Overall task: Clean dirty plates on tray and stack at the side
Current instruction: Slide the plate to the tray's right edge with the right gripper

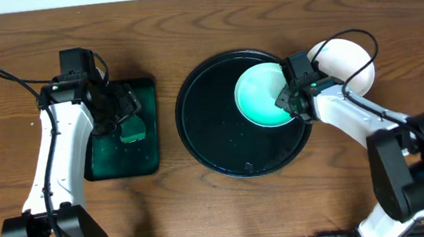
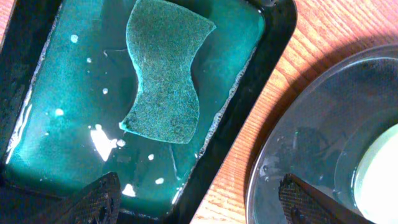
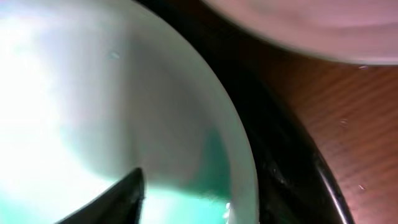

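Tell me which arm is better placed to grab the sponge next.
Left: the left end effector, open, hovers over the sponge in the green tray; the right end effector is at the plate.

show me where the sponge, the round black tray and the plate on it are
sponge (image 2: 165,71): left wrist view, middle of its top face
round black tray (image 1: 213,126): overhead view, bare floor left of the plate
plate (image 1: 259,96): overhead view, centre of its mint face
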You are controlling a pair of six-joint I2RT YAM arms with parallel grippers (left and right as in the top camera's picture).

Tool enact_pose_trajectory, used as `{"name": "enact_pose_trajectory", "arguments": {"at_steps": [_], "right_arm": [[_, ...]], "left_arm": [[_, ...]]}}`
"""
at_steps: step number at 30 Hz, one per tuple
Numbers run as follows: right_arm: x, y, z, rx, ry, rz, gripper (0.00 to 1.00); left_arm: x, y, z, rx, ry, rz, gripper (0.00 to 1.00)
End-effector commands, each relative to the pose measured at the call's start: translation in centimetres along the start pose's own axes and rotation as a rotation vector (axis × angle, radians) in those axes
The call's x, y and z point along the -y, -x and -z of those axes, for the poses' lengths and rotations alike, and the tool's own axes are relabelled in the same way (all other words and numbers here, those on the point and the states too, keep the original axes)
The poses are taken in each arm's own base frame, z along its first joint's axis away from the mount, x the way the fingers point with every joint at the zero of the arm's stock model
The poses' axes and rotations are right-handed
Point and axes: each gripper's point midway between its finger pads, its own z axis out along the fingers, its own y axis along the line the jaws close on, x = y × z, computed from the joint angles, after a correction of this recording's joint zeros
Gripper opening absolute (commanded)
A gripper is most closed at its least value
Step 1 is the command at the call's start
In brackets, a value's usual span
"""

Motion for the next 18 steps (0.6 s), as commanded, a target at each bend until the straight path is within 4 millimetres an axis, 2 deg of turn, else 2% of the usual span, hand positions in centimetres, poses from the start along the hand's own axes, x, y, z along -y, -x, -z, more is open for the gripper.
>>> {"name": "enact_pose_trajectory", "arguments": {"at_steps": [1, 4, 5, 6, 7, 8, 16, 18], "right_arm": [[1.1, -0.7, -1.9, -0.029, -0.047, -0.012, 0.54], [1.1, -0.7, -2.3, -0.026, -0.047, -0.010, 0.51], [1.0, -0.5, -2.3, -0.017, -0.044, -0.004, 0.44], [0.8, -0.3, -2.4, -0.011, -0.036, 0.006, 0.32], [0.3, 0.0, -2.4, 0.002, -0.017, 0.028, 0.08], [0.2, 0.1, -2.4, 0.006, -0.012, 0.035, 0.02], [-0.4, 0.4, -2.3, 0.025, 0.007, 0.216, 0.01], [-0.5, 0.8, -1.6, 0.055, -0.001, 0.295, 0.01]], "left_arm": [[0.1, -0.3, 0.0, -0.006, 0.000, -0.017, 0.82], [0.1, -0.3, 0.0, -0.006, 0.000, -0.017, 0.82], [0.1, -0.3, 0.0, -0.006, 0.000, -0.016, 0.82], [0.1, -0.3, 0.0, -0.006, 0.000, -0.016, 0.82], [0.1, -0.3, 0.0, -0.006, 0.000, -0.016, 0.82], [0.1, -0.3, 0.0, -0.006, 0.000, -0.016, 0.82], [0.1, -0.3, 0.0, -0.006, 0.000, -0.016, 0.82], [0.1, -0.3, 0.0, -0.006, 0.000, -0.016, 0.82]]}}
